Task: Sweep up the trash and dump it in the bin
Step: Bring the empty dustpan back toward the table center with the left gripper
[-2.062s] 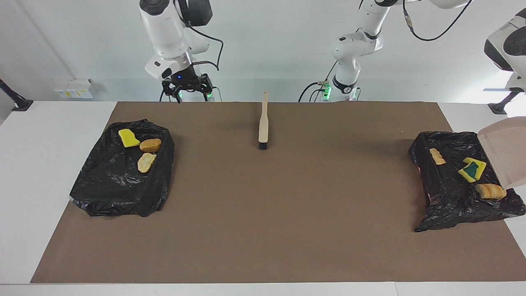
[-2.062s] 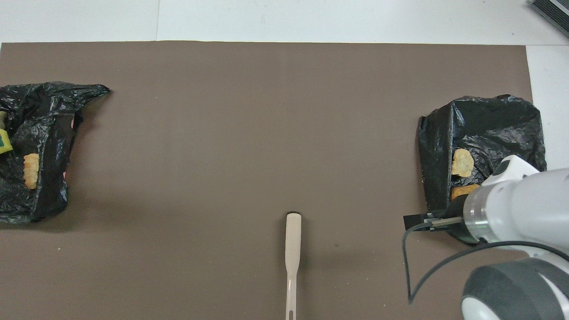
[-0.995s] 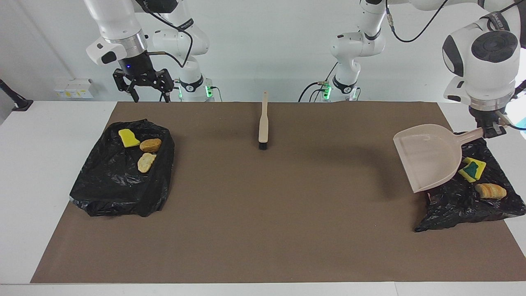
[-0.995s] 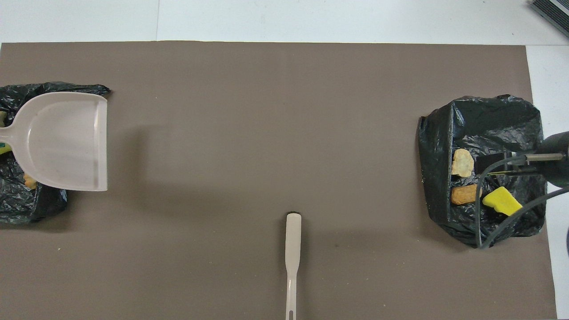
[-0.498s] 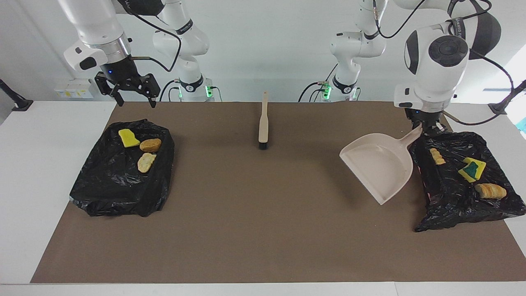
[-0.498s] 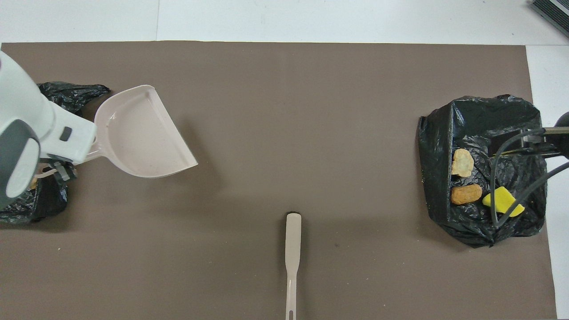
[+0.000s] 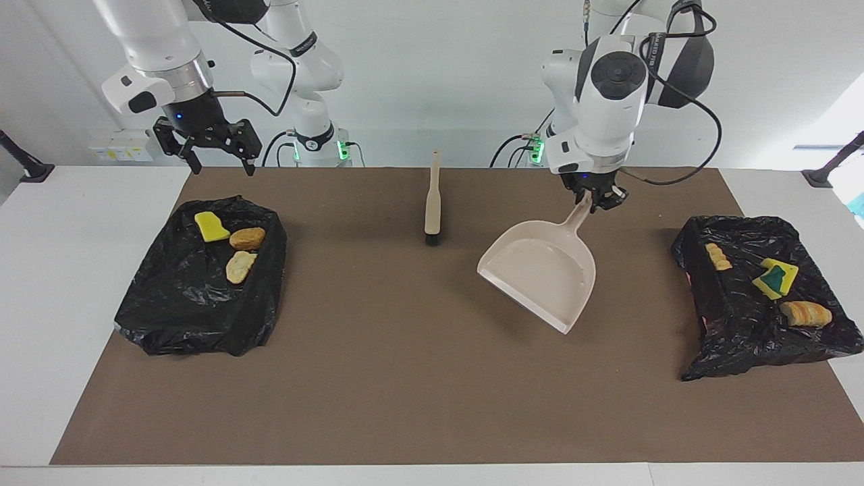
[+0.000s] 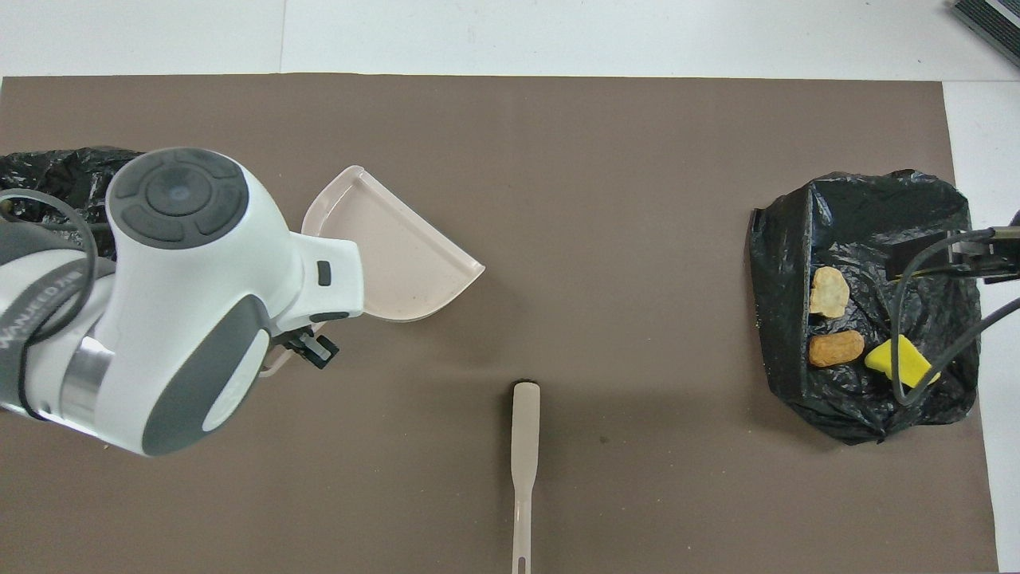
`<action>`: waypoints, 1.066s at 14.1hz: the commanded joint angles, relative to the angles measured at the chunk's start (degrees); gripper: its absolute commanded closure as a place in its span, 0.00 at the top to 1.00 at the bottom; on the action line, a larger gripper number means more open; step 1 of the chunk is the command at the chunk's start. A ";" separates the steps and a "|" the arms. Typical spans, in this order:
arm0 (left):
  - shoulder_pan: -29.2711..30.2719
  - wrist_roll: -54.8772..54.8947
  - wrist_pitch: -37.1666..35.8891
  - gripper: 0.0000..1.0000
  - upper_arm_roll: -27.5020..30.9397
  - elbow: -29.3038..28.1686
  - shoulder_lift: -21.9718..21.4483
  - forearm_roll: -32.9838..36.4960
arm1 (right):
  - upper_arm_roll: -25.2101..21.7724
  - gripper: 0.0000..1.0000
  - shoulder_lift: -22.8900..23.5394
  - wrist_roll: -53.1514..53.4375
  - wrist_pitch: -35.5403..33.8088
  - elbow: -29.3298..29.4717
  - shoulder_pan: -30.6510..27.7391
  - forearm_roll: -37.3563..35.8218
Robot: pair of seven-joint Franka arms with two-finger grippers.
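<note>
With all trash (image 7: 237,251) binned, left gripper (image 7: 597,198) clamps the empty dustpan (image 7: 542,271); setting it down looks next, right gripper (image 7: 216,156) spread wide.

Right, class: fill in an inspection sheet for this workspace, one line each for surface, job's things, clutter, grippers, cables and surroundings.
Surface: brown mat on a white table; no trash loose on it.
Job's things: trash lies on the bin bag at the right arm's end; more trash on the second bag at the left arm's end. Brush lies mid-mat, near the robots. Dustpan looks empty.
Clutter: nothing seen.
Grippers: left gripper shut on the dustpan's handle, over the mat. Right gripper open, empty, above the mat's edge by its bag.
Cables: black cable loops off the left arm.
Surroundings: white wall; wall box.
</note>
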 commanded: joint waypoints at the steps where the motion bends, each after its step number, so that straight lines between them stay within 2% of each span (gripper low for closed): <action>1: -4.25 -11.12 5.07 0.00 1.02 -1.04 2.16 -4.56 | -4.97 1.00 0.13 -2.88 -2.47 1.20 4.69 -0.67; 4: -9.53 -24.22 12.09 0.00 1.02 -0.35 6.38 -6.42 | -6.06 1.00 -0.13 -2.62 -2.47 1.02 4.55 0.47; 7: -13.57 -33.02 15.98 0.00 1.11 4.12 13.14 -9.23 | -3.60 1.00 -1.88 -2.62 -4.31 -0.72 2.17 1.08; 8: -13.76 -34.70 17.03 0.00 1.02 5.79 14.91 -9.50 | -3.60 1.00 -3.20 -2.62 -4.14 -2.30 2.60 1.00; 11: -15.07 -37.25 20.99 0.00 1.11 6.78 18.43 -12.13 | -3.60 1.00 -3.30 -2.89 -3.97 -2.40 2.52 1.00; 13: -17.18 -42.69 23.09 0.00 1.11 8.27 21.59 -11.52 | -3.60 1.00 -3.04 -2.71 -3.00 -2.14 2.43 1.00; 15: -17.19 -42.89 23.80 0.02 1.20 8.36 21.60 -11.26 | -3.60 1.00 -2.95 -2.45 -3.00 -2.05 2.61 1.00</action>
